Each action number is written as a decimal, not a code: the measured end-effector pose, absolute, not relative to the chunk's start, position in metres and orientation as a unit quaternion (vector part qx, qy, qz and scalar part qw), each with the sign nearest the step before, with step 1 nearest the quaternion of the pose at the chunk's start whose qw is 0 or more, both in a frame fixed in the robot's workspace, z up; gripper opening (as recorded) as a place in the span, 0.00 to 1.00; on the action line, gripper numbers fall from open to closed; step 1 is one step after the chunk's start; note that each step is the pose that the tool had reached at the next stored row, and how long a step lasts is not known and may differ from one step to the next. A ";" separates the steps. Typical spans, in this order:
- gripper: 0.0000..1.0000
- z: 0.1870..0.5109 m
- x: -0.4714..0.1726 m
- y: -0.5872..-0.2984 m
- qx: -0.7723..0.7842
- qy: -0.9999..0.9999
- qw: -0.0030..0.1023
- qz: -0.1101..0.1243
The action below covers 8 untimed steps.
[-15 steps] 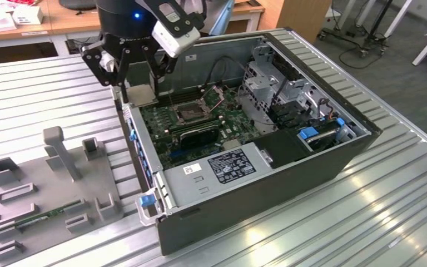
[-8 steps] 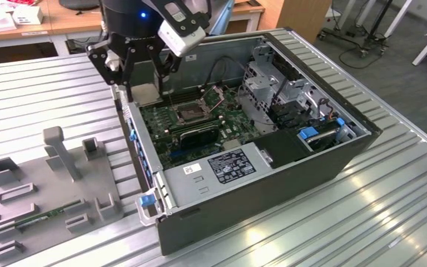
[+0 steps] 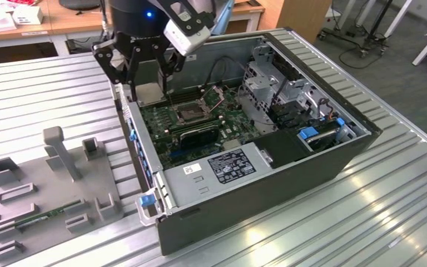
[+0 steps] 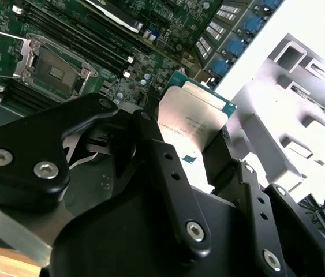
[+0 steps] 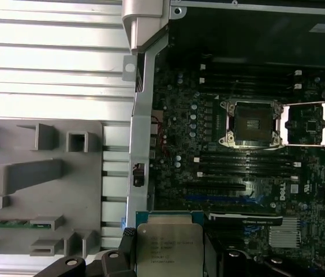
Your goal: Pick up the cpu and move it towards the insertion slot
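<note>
The gripper point(image 3: 148, 89) is clamping the cpu point(image 3: 149, 92) above the computer case's point(image 3: 288, 161) edge, hanging clear of the insertion slot point(image 3: 189, 113) nearby on the board.

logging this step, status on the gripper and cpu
Gripper shut on cpu, held above the open case. Slot open and empty, cpu not yet over it. Nothing in the way between them.

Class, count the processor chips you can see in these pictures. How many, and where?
1. The cpu is clamped in the hand, above the open computer case, apart from the insertion slot. Others may be hidden.
</note>
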State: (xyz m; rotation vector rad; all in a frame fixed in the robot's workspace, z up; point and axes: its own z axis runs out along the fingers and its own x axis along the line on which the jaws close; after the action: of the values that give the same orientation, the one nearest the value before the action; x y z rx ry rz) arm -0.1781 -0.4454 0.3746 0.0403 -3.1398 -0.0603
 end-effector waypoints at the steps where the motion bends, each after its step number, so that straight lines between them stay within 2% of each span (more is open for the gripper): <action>1: 0.55 0.375 -0.177 -0.445 0.013 -1.000 0.001 -0.019; 8: 0.55 0.375 -0.172 -0.445 0.013 -1.000 0.000 -0.019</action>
State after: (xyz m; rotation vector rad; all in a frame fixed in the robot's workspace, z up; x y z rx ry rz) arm -0.1720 -0.4454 0.3746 0.0403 -3.1398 -0.0603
